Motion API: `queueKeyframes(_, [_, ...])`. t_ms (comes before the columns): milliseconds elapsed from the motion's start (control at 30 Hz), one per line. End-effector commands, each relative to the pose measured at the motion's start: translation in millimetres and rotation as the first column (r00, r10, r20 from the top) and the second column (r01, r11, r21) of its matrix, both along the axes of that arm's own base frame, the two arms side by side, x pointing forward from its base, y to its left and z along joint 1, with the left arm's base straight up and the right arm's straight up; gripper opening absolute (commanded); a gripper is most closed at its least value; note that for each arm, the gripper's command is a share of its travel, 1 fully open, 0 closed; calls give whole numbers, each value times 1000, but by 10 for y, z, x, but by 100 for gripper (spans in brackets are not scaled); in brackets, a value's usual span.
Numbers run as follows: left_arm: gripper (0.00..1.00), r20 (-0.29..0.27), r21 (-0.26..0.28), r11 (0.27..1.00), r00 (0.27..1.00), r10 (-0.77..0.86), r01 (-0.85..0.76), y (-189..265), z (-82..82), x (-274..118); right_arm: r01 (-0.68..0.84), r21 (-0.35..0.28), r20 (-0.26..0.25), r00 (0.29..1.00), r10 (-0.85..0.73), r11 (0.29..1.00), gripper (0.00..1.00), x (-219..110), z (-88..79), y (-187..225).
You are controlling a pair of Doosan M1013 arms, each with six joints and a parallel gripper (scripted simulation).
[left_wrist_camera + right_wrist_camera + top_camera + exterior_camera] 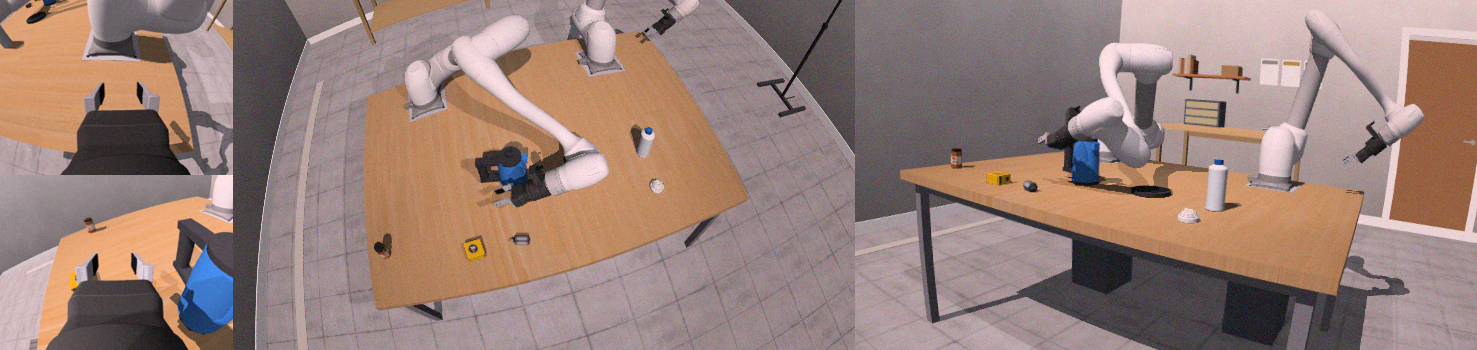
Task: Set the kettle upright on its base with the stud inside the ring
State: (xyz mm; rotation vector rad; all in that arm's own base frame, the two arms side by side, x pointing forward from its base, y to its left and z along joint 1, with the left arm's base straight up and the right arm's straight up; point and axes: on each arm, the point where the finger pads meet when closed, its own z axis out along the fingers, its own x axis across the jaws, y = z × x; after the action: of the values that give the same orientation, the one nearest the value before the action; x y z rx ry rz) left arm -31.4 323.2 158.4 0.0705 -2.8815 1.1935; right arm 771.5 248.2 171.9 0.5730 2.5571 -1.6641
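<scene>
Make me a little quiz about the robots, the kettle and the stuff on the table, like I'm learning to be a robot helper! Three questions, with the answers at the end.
1. Which gripper is closer to the blue kettle?
A) left
B) right

2. Fill in the missing word: the white bottle has a ____ cap.

3. True or false: the round black base is apart from the kettle.

Key:
1. B, the right gripper
2. blue
3. true
</scene>
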Motion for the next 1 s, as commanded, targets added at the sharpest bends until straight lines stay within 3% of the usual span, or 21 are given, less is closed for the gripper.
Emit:
queueKeyframes(0, [100, 0, 0, 1000, 1000, 2, -2, 1, 4, -8, 0, 1, 1, 1000, 0, 1000, 100, 1, 13, 1])
queueKeyframes(300, [100, 0, 0, 1000, 1000, 2, -2, 0, 4, -11, 0, 1, 1, 1000, 0, 1000, 100, 1, 21, 1])
queueKeyframes(467, [100, 0, 0, 1000, 1000, 2, -2, 0, 4, -11, 0, 1, 1, 1000, 0, 1000, 100, 1, 139, 1])
queueKeyframes(600, [100, 0, 0, 1000, 1000, 2, -2, 0, 4, -11, 0, 1, 1, 1000, 0, 1000, 100, 1, 362, 1])
queueKeyframes(767, [100, 0, 0, 1000, 1000, 2, -2, 0, 4, -11, 0, 1, 1, 1000, 0, 1000, 100, 1, 780, 1])
queueKeyframes(833, [100, 0, 0, 1000, 1000, 2, -2, 0, 4, -11, 0, 1, 1, 1000, 0, 1000, 100, 1, 780, 1])
queueKeyframes(967, [100, 0, 0, 1000, 1000, 2, -2, 0, 4, -11, 0, 1, 1, 1000, 0, 1000, 100, 1, 1162, 1])
